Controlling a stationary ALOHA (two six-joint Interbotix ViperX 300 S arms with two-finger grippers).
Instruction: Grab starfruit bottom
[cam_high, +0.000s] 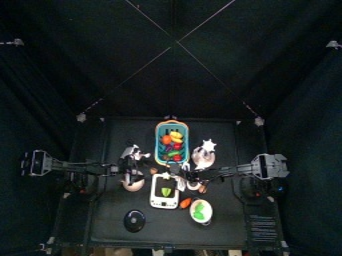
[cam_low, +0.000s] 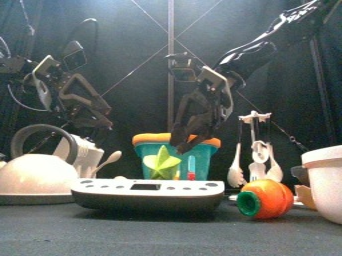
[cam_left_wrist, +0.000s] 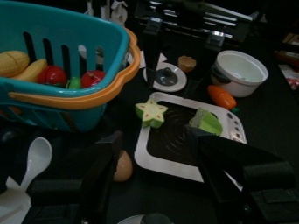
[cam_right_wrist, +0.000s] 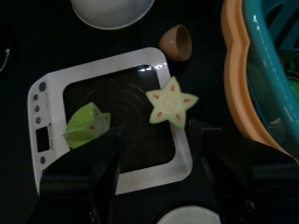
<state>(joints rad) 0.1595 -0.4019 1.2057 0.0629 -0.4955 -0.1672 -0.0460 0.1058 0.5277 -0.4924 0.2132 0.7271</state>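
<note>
The starfruit (cam_right_wrist: 172, 101), a yellow star slice on a green base, stands at the back edge of a white kitchen scale (cam_right_wrist: 59, 105). It also shows in the left wrist view (cam_left_wrist: 152, 111) and the front view (cam_low: 163, 162). A green wedge (cam_right_wrist: 84, 124) lies beside it on the scale. My right gripper (cam_right_wrist: 173, 153) is open and empty, directly above the starfruit, which lies just ahead between its jaws; in the front view (cam_low: 201, 125) it hangs over it. My left gripper (cam_left_wrist: 163, 188) is open and empty, off to the scale's left side.
A teal basket with an orange rim (cam_left_wrist: 59, 61) holds toy fruit behind the scale. A white bowl (cam_left_wrist: 242, 72), a carrot (cam_left_wrist: 222, 96) and an egg (cam_left_wrist: 121, 164) lie near it. A white kettle (cam_low: 34, 170) and hanging spoons (cam_low: 254, 150) flank it.
</note>
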